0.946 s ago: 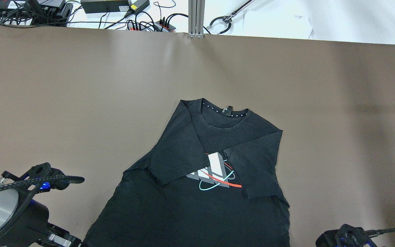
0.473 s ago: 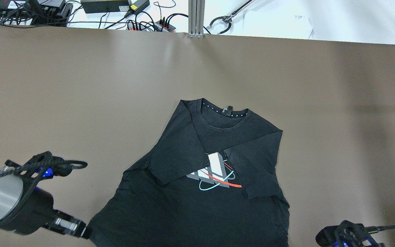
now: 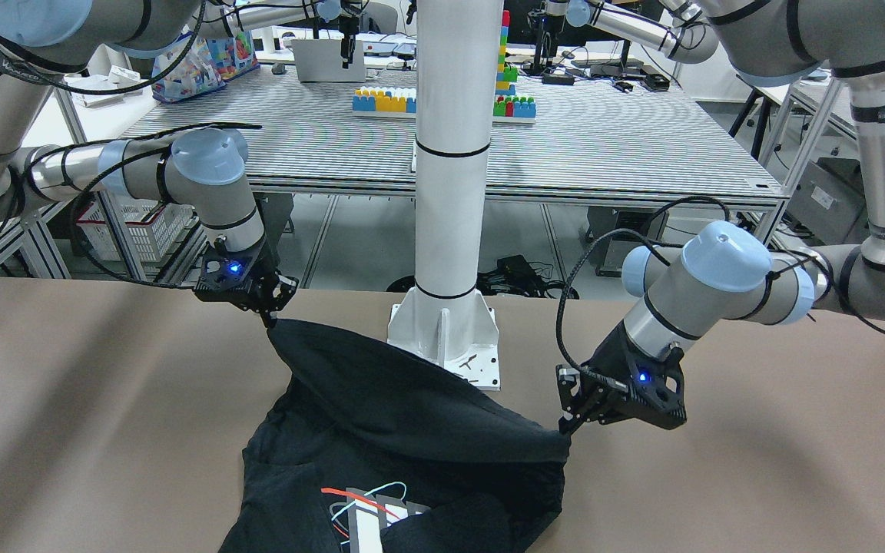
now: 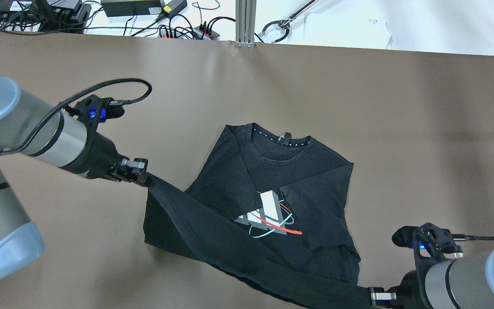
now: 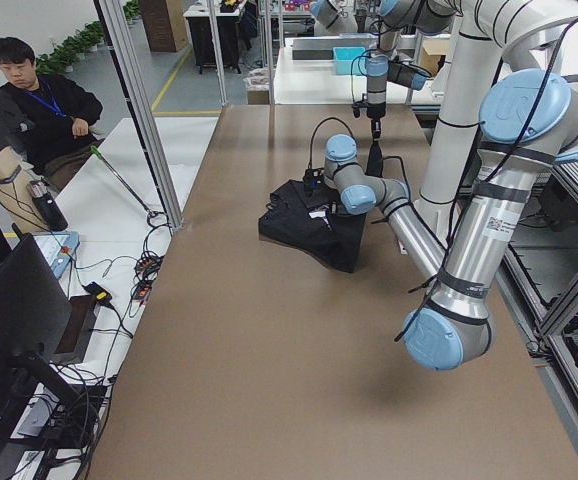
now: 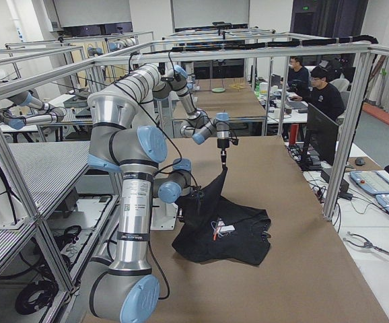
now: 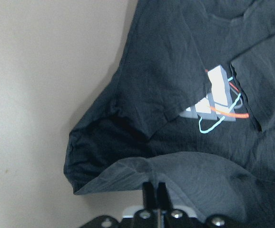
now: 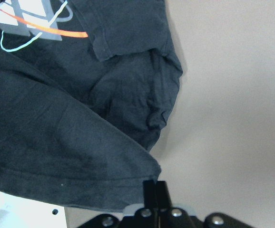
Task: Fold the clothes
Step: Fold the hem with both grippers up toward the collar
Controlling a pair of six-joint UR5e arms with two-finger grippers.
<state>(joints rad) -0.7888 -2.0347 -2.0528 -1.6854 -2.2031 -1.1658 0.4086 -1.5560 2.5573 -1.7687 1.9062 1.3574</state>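
The clothes are one black T-shirt (image 4: 272, 180) with a white, red and cyan print (image 4: 268, 214). It lies on the brown table with its collar (image 4: 279, 148) far from me and both sleeves folded inward. My left gripper (image 4: 144, 178) is shut on one corner of the bottom hem, and the left wrist view shows the fingertips (image 7: 152, 190) pinching the fabric. My right gripper (image 4: 369, 296) is shut on the other hem corner (image 8: 152, 171). The hem is lifted and stretched between them above the shirt (image 3: 412, 415).
The white pillar's base plate (image 3: 446, 338) stands just behind the raised hem on my side of the table. Cables and power strips (image 4: 178, 25) lie beyond the far edge. People (image 5: 39, 100) sit at desks off the table's end. Bare brown tabletop (image 4: 401, 128) surrounds the shirt.
My left gripper has moved forward with the hem corner. The right gripper has come forward into view with the other corner, and the hem still hangs lifted.
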